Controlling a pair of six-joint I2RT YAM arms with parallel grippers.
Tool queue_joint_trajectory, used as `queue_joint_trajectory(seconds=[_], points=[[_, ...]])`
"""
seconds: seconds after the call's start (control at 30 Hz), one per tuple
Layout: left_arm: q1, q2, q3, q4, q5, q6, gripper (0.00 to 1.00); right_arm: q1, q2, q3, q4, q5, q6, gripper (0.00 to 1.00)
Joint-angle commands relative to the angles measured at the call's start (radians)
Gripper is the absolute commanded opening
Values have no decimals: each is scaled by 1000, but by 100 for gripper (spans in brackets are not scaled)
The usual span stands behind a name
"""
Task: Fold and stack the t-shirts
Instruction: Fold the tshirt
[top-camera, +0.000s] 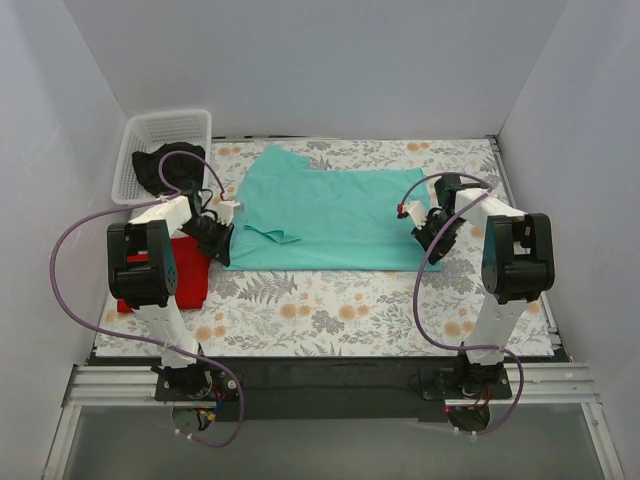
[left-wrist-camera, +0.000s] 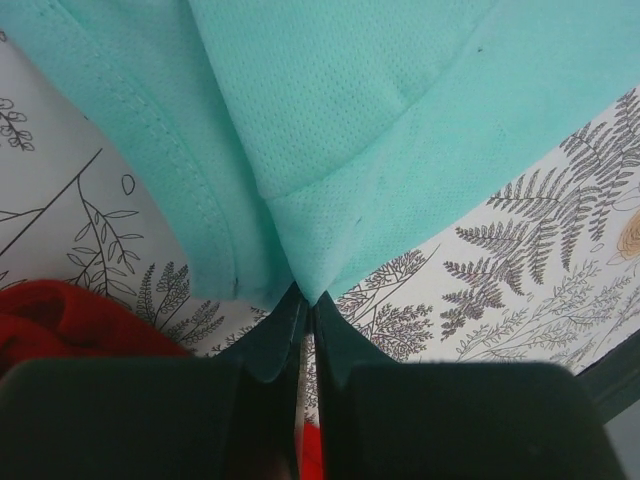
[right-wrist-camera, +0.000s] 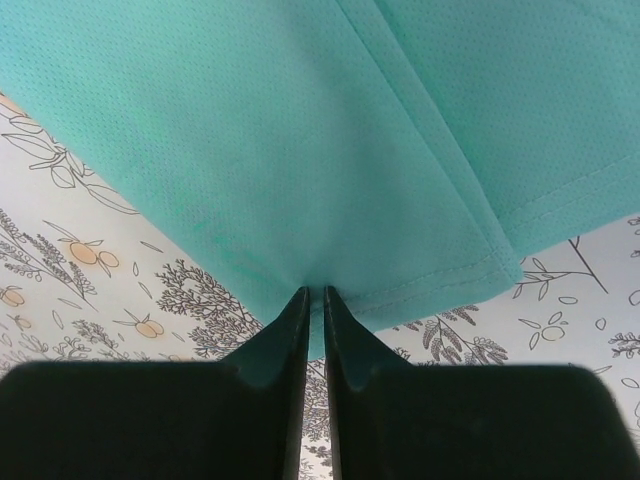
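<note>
progress: early, by my reading; nothing stacked, teal shirt not yet folded small.
done: teal shirt laid out flat as a rough rectangle, a small flap turned in near its left end.
to do: fold the teal shirt down, then stack it with the red shirt.
teal shirt: middle of the floral cloth; thin fine-mesh knit, stitched hems, few wrinkles.
red shirt: compact heap at the near left, partly under the left arm; folded or not, cannot tell.
left hand: clamped on the teal shirt's left edge.
right hand: narrow, pinching its right edge.
basket: far left corner, something dark inside.
</note>
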Motion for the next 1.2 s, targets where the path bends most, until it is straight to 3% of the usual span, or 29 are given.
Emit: queue_joint_trajectory(seconds=[0.0,0.1,0.17,0.2,0.37,0.63,0.73,1.17], points=[[-3,-6,34,-26,-54,3,0,-10,44,-78,89,146,-24,16],[-4,-11,22,-35,-71,16,0,-9,29,-96,86,154,-28,16],[-9,-27,36,-63,-36,28,10,-10,4,-105,79,143,-34,18],[-11,-65,74,-67,25,19,19,-4,-23,-95,32,81,-38,22],[-32,-119,165,-13,123,-64,30,5,-63,-32,-30,19,-7,22],[-312,-135,116,120,-44,-174,27,7,-80,40,-84,-28,36,21],[-368,-91,109,135,-86,-207,24,7,-80,51,-89,-22,42,20],[-437,106,241,192,-189,-257,18,7,-37,53,-82,-24,38,18]])
